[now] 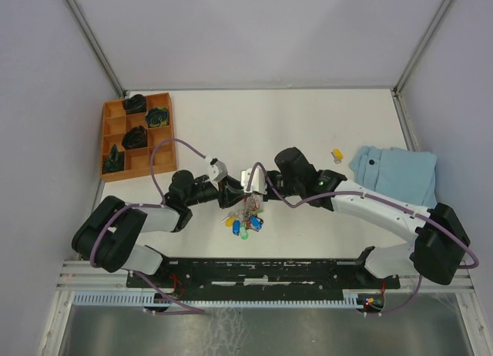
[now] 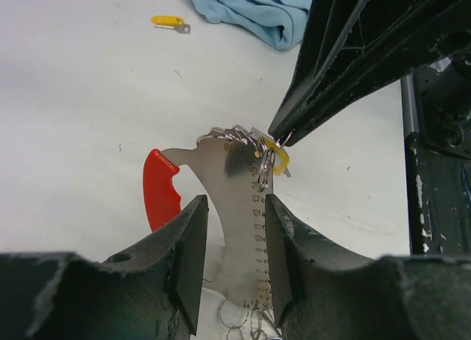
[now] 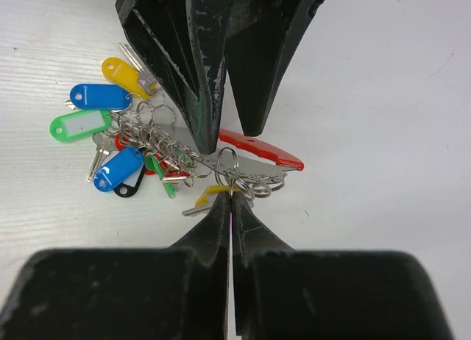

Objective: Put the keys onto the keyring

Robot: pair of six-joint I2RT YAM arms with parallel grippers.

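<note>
While the tabletop (image 1: 308, 125) carries a blue cloth (image 1: 397, 175) at far right, the left claw (image 2: 234, 207) is partly open around the keyring's flat steel plate. The right claw (image 3: 231, 199), pressed together, nips a ring at the plate's edge. Tagged keys (image 3: 99, 96) bunch just beside both claws. One yellow-tagged key (image 2: 169, 21) lies well apart, near the cloth. What the right claw pinches is a small split ring (image 3: 228, 167), likely to thread it.

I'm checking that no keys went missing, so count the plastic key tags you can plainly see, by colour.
Blue tags: 2
Yellow tags: 3, one lying loose near the cloth
Green tags: 1
Total: 6; partly hidden ones are left out.
</note>
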